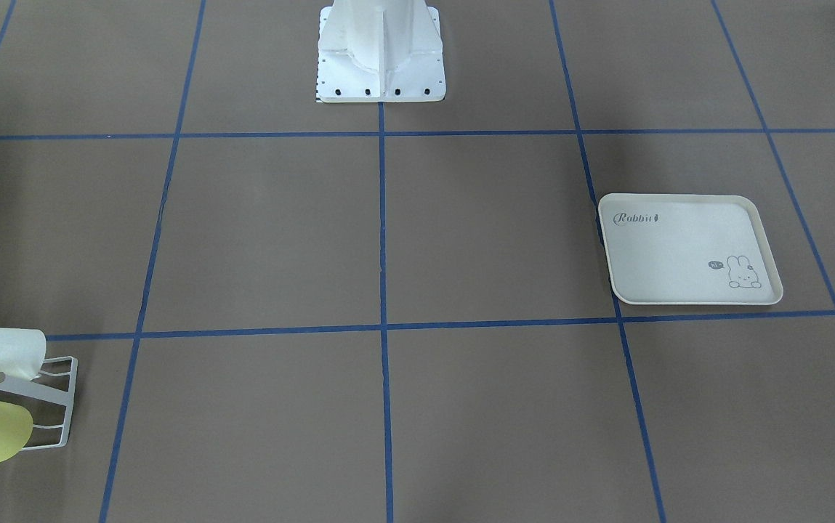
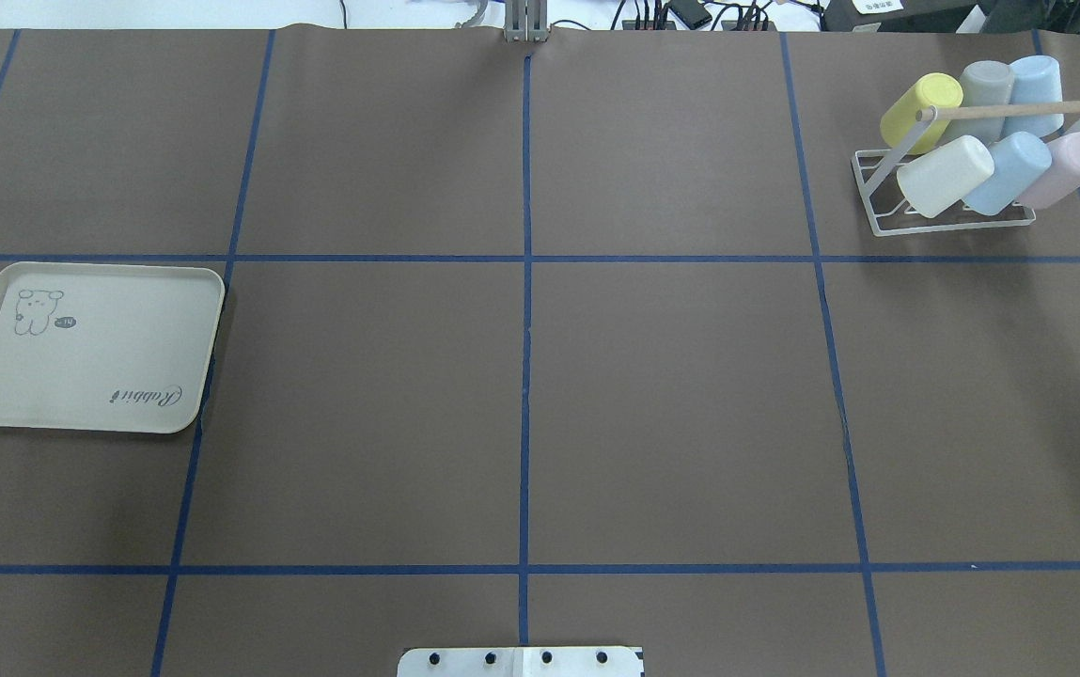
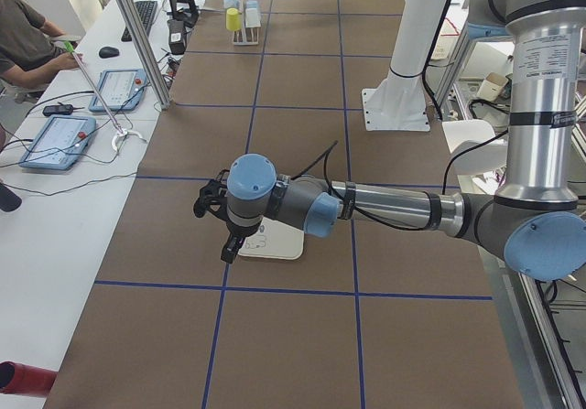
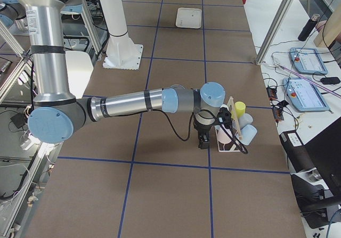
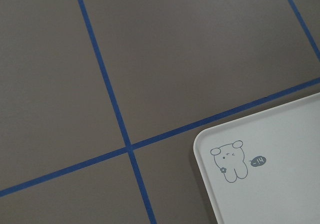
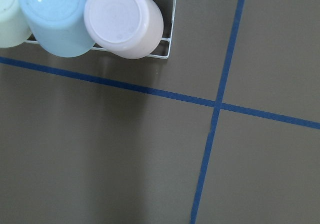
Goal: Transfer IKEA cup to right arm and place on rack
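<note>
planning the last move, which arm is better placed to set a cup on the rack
Right. The right tool hangs beside the rack, and its wrist camera shows the racked cups close below. The left tool is by the tray at the table's other end.

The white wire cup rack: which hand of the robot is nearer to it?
Right. The right hand hangs just beside the rack; the left hand is far away at the opposite end, by the rabbit tray.
</note>
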### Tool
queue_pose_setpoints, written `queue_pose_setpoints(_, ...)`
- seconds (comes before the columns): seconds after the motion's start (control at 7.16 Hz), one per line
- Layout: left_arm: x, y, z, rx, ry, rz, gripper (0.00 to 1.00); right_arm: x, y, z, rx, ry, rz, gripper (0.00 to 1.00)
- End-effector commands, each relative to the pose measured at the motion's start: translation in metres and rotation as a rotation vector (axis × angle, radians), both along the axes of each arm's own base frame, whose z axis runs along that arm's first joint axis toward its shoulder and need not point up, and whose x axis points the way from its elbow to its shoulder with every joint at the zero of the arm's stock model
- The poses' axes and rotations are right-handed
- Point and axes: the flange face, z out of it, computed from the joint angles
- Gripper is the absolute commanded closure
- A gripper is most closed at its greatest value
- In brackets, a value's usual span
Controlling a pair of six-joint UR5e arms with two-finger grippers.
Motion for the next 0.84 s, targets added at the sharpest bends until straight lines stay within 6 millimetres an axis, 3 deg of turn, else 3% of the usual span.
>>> queue_pose_setpoints(0.0, -0.018, 0.014, -0.006, 0.001, 0.005, -0.039, 0.00, -0.001, 0.000, -0.006, 0.013, -0.009, 0.000, 0.00)
queue_pose_setpoints(0.42, -0.016, 0.008, -0.033, -0.077, 0.034, -0.117, 0.00, 0.000, 0.000, -0.008, 0.023, 0.004, -0.001, 0.00)
queue_pose_setpoints(0.7, -0.016, 0.007, -0.028, -0.093, 0.006, -0.136, 0.00, -0.003, 0.004, -0.004, 0.017, 0.003, -0.006, 0.00)
